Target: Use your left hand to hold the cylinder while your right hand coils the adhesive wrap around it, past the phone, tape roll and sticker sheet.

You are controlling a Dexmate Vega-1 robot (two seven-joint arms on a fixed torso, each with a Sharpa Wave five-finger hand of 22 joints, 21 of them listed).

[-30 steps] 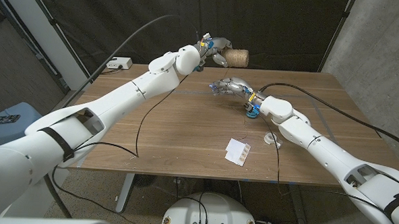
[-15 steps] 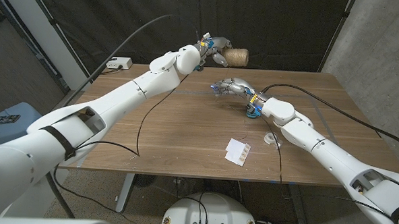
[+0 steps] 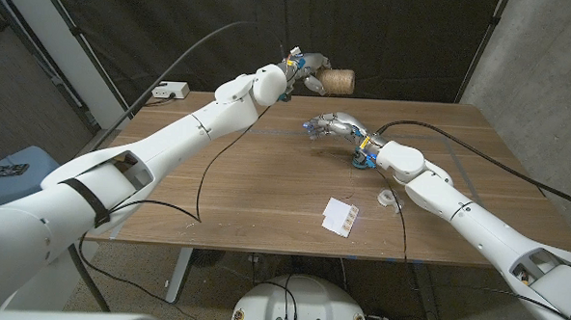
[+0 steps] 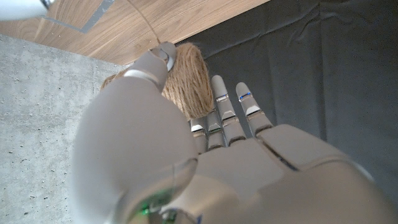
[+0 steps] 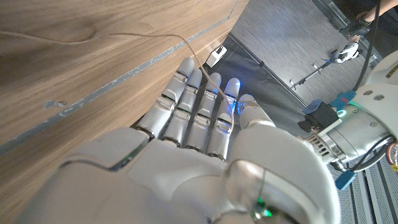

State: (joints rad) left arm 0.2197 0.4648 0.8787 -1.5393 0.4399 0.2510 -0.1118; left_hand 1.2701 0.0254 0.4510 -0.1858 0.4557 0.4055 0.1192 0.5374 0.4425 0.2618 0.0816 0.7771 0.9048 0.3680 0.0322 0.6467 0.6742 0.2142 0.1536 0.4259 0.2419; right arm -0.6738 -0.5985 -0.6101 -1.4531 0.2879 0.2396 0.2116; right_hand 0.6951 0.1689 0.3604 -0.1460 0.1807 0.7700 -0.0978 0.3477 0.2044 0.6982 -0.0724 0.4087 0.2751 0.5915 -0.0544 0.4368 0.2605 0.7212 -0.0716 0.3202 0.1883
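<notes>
My left hand [image 3: 307, 68] is raised beyond the table's far edge, at about 12 o'clock from the middle of the table [image 3: 265, 188], and it grips the cylinder [image 3: 339, 82], a spool wound with tan twine. In the left wrist view the thumb [image 4: 155, 62] presses against the twine-wound body [image 4: 186, 81] while the other fingers [image 4: 230, 106] reach up alongside it, so the hold is a firm pinch rather than a full wrap. The cylinder sticks out toward 3 o'clock from the hand, well above the wood.

My right hand [image 3: 332, 123] hovers over the far part of the table, at about 1 o'clock from the middle and just below the cylinder in the head view. The right wrist view shows its fingers [image 5: 199, 106] partly bent and close together, pointing along the tabletop. A thin strand [image 5: 155, 40] runs across the wood and passes over the fingertips; I cannot tell whether the hand actually pinches it.

A small white sticker sheet [image 3: 340, 216] lies flat near the front edge, at about 5 o'clock. A small pale ring that may be the tape roll [image 3: 388, 199] sits under my right forearm at about 3 o'clock; it is too small to be sure. A white box [image 3: 170, 91] rests at the far left corner, around 10 o'clock.
</notes>
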